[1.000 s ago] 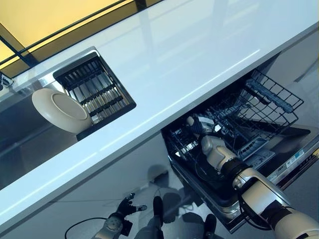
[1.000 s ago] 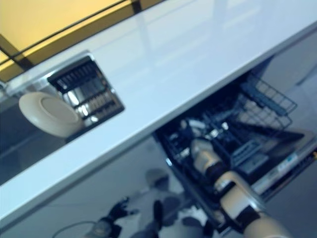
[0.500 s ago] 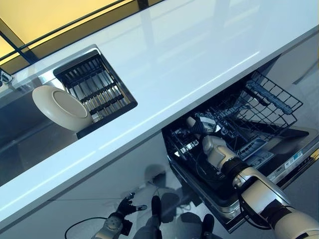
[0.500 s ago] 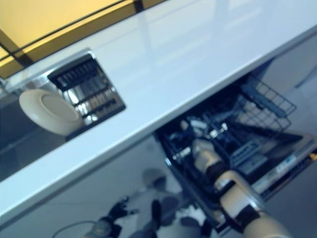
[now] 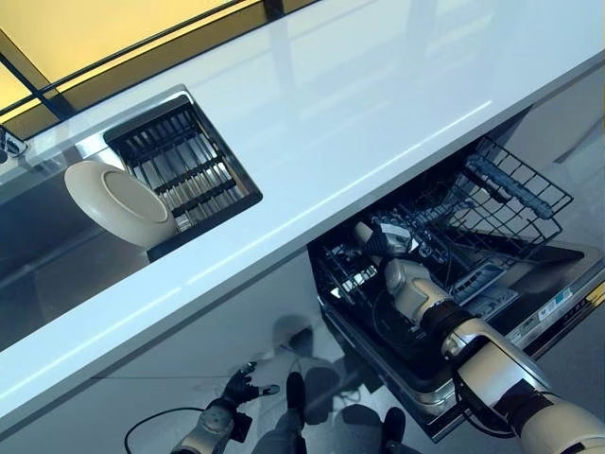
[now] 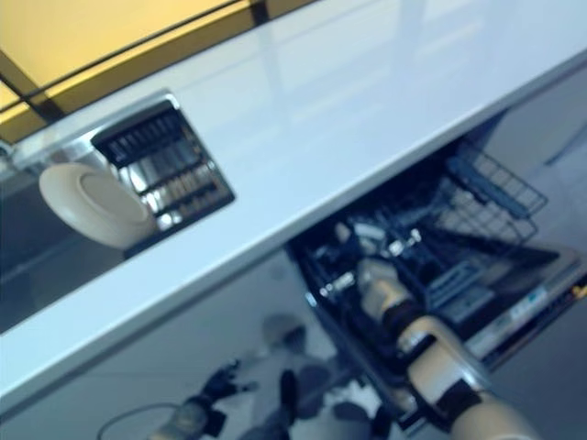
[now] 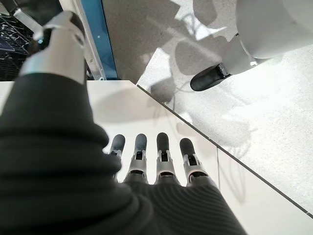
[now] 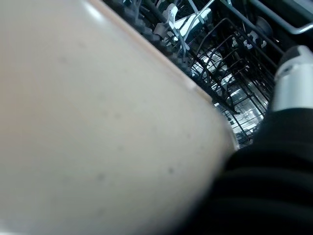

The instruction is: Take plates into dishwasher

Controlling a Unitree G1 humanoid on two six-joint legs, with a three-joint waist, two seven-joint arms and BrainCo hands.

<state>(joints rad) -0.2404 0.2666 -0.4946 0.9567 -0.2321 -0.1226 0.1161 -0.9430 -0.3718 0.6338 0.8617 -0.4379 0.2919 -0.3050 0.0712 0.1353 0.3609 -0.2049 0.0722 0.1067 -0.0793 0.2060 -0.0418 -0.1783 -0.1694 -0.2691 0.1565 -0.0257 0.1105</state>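
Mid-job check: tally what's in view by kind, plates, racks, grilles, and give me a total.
Cream plates: 2
Dishwasher racks: 1
Sink grilles: 1
Total: 4

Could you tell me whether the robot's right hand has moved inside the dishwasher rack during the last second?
No: the right hand sits at the same spot among the dishwasher rack wires.

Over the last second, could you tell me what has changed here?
The right hand has opened its fingers but remains inside the dishwasher rack with a cream plate against it. The left hand still hangs low, and the other plate still leans at the sink.
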